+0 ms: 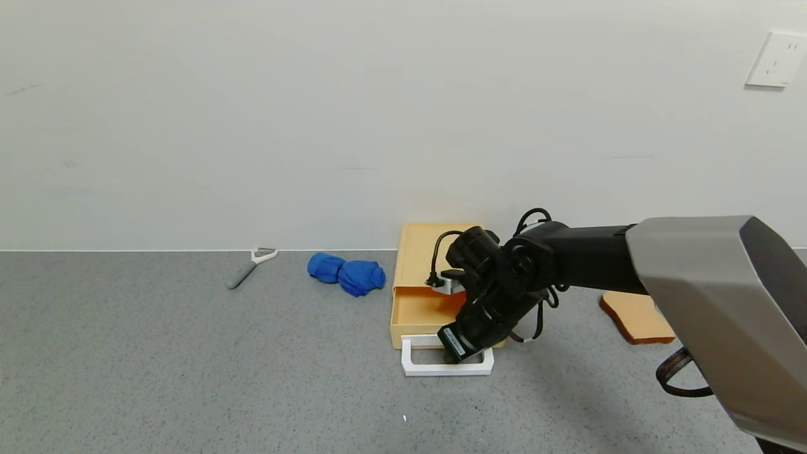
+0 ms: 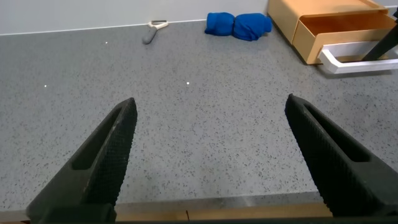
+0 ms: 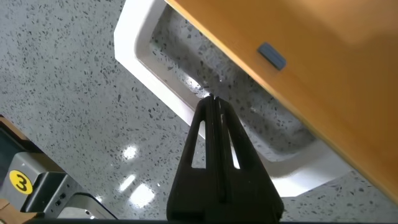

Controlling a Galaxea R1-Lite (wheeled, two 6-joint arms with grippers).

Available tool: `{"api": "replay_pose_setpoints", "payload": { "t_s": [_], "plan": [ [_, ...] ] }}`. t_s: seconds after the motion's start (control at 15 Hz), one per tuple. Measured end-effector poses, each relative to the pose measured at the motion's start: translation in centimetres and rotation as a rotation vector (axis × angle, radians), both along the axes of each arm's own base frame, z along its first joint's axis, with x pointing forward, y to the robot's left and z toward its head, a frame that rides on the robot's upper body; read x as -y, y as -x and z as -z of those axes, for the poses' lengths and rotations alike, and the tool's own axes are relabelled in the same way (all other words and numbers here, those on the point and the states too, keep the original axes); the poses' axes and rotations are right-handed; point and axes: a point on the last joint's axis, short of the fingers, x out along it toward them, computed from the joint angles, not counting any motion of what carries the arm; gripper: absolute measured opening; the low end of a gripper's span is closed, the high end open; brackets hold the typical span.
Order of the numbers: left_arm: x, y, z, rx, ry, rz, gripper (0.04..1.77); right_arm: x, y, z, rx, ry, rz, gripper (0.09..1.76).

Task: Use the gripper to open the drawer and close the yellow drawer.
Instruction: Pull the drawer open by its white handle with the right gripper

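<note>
The pale yellow drawer box (image 1: 423,247) stands at the back of the grey table, and its drawer (image 1: 417,313) is pulled partly out. A white loop handle (image 1: 445,369) juts from the drawer front. My right gripper (image 1: 451,358) points down into the loop, with its fingers pressed together and nothing between them. In the right wrist view the gripper tip (image 3: 213,103) sits inside the handle (image 3: 148,67), below the drawer front (image 3: 311,43). My left gripper (image 2: 211,109) is open and empty, well above bare table, far from the drawer (image 2: 339,28).
A blue cloth (image 1: 347,272) lies to the left of the box, and a grey-handled peeler (image 1: 249,266) lies further left by the wall. A tan bread slice (image 1: 637,318) lies right of the box, partly behind my right arm. The table's front edge (image 2: 205,211) is under my left gripper.
</note>
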Motion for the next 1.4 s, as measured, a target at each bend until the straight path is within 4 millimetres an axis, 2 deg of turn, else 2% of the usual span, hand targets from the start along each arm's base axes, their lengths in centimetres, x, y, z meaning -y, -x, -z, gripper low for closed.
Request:
{"api": "replay_pose_setpoints", "payload": {
  "t_s": [1.4],
  "plan": [
    [0.0, 0.0, 0.0, 0.0, 0.0, 0.0, 1.72, -1.0, 4.5, -0.6, -0.108, 0.045, 0.034, 0.12]
  ]
}}
